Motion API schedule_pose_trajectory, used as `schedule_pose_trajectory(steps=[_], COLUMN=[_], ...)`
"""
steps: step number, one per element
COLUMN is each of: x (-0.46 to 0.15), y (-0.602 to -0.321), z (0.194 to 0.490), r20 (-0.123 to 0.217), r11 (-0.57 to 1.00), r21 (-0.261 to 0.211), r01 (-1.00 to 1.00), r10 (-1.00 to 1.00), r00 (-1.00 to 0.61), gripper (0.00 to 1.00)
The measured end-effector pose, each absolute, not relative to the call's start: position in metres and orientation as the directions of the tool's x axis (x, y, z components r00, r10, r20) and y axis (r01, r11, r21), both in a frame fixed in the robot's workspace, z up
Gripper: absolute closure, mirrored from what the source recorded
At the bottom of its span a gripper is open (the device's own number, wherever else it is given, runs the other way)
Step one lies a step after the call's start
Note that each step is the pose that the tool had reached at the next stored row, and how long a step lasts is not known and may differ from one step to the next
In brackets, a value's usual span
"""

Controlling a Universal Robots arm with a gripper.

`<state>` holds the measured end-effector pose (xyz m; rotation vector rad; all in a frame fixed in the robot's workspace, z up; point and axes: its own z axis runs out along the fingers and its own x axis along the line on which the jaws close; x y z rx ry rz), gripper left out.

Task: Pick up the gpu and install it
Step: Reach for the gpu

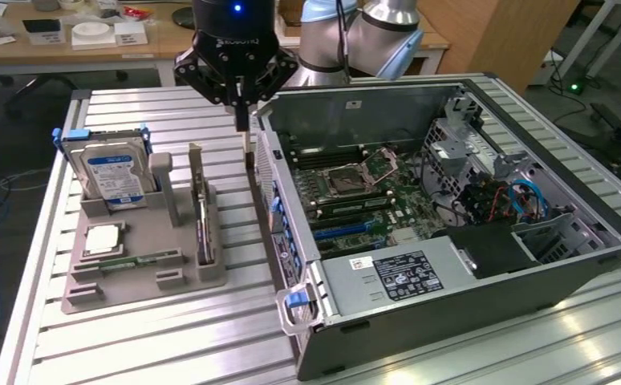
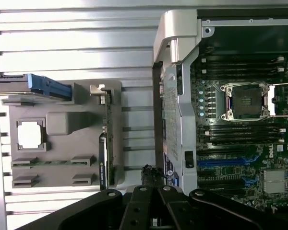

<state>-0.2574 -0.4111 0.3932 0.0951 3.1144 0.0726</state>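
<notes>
the gripper [image 1: 242,127] hangs with its jaws pressed together above the table [image 1: 160,345], between the open case [image 1: 450,313] and the grey holder [image 1: 118,282], where the gpu [image 1: 200,216] stands on edge in its slot near the hard drive [image 1: 112,172].

The gripper [image 1: 242,120] beside the computer case [image 1: 418,325] is showing "ROBOTIQ". Inside that case, the motherboard [image 2: 278,143] is bearing "DELL".
</notes>
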Motion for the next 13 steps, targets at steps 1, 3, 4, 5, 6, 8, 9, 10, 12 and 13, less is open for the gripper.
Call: schedule_pose_trajectory(steps=[1, 3, 4, 5, 6, 8, 9, 10, 12, 13], x=[-0.258, -0.260, -0.261, -0.262, -0.263, -0.265, -0.266, -0.267, -0.268, -0.269], y=[-0.411, -0.411, -0.411, -0.411, -0.411, -0.411, -0.411, -0.411, -0.411, -0.411], z=[0.393, 0.393, 0.393, 0.393, 0.393, 0.393, 0.393, 0.393, 0.393, 0.393], r20=[-0.024, -0.023, -0.024, -0.023, -0.024, -0.023, -0.024, -0.024, -0.023, -0.024], r11=[0.997, 0.997, 0.997, 0.997, 0.997, 0.997, 0.997, 0.997, 0.997, 0.997], r21=[0.047, 0.047, 0.047, 0.047, 0.047, 0.047, 0.047, 0.047, 0.047, 0.047], r01=[0.060, 0.060, 0.060, 0.060, 0.060, 0.060, 0.060, 0.060, 0.060, 0.060], r10=[0.062, 0.062, 0.062, 0.062, 0.062, 0.062, 0.062, 0.062, 0.062, 0.062], r00=[-0.998, -0.998, -0.998, -0.998, -0.998, -0.998, -0.998, -0.998, -0.998, -0.998], gripper=[0.90, 0.90, 0.90, 0.90, 0.90, 0.90, 0.90, 0.90, 0.90, 0.90])
